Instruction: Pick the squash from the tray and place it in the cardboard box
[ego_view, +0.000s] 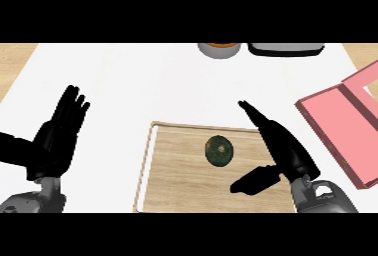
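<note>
The squash (219, 151), small, round and dark green, lies flat on the wooden tray (173, 175), a little beyond the tray's middle. The tray sits on the white counter (148, 80), close to the robot.

The right hand (284, 147) hangs over the tray's right side. Its fingers (258, 117) are straight and pressed together, pointing away and slightly left, past the tray's far edge. The thumb (255, 181) juts out to the left, over the wood. The squash lies left of the fingers and beyond the thumb, in the open angle between them, apart from both. From here I can't judge how high the hand is above the tray.

The left hand (59, 135) rests open off the tray's left side, fingers up and slightly fanned, holding nothing.

A pink box (343, 130) lies open on the right, just beside the right hand. At the far edge are a bowl (218, 50) with something orange in it and a dark grey dish (286, 48).
</note>
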